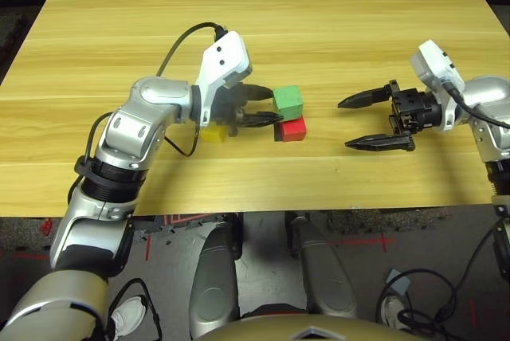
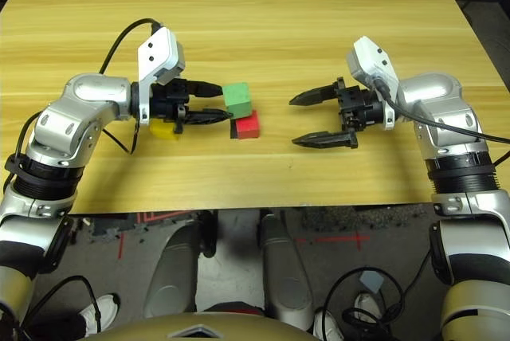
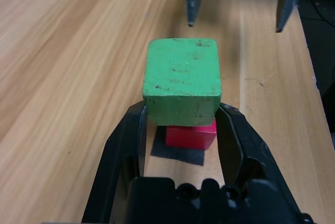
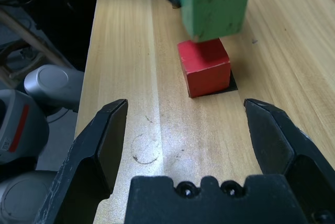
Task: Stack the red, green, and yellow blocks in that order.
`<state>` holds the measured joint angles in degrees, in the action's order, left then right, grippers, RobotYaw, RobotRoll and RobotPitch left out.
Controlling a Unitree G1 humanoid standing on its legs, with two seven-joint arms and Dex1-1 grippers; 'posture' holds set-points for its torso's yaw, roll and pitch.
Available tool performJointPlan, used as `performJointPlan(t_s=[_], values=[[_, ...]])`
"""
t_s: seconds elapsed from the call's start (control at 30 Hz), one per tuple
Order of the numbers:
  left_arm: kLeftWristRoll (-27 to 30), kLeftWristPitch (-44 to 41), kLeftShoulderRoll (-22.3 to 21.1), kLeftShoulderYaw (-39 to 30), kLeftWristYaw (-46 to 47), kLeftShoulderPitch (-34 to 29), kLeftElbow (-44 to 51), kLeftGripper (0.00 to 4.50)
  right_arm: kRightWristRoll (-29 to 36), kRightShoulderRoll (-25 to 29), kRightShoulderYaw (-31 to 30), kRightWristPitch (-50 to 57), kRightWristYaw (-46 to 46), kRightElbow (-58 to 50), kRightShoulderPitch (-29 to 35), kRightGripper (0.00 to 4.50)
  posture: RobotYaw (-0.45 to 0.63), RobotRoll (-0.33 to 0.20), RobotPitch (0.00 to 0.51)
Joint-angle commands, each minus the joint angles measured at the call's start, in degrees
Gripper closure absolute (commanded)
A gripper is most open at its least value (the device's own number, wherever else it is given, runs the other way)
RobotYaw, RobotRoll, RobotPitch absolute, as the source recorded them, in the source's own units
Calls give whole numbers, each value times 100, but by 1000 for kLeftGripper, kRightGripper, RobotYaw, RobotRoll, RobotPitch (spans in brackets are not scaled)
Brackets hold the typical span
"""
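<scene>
My left gripper (image 1: pixel 273 106) is shut on the green block (image 1: pixel 288 100) and holds it just over the red block (image 1: pixel 292 128), a little offset from it. I cannot tell whether the two touch. The red block (image 3: pixel 191 134) sits on the table on a flat black patch (image 3: pixel 178 153). The yellow block (image 1: pixel 213 134) lies on the table under my left wrist, left of the red one. My right gripper (image 1: pixel 344 124) hangs open to the right of the blocks, pointing at them, with nothing between its fingers (image 4: pixel 110 130).
The wooden table (image 1: pixel 263 22) stretches bare behind the blocks and between the two grippers. Its front edge runs close below both arms. A black cable (image 1: pixel 179 42) loops up from my left wrist.
</scene>
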<state>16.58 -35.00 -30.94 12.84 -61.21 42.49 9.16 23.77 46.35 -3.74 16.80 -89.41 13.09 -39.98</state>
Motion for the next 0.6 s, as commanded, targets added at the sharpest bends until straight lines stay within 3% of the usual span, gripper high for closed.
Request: performJointPlan(t_s=[0.03, 0.6], values=[[-17, 163, 41, 216, -43, -128, 143, 2460, 29, 77, 74, 47, 8, -192, 110, 0, -184, -138, 304], [-148, 399, -16, 357, -98, -74, -126, 2460, 58, 65, 142, 98, 75, -268, 196, 0, -202, -136, 325]])
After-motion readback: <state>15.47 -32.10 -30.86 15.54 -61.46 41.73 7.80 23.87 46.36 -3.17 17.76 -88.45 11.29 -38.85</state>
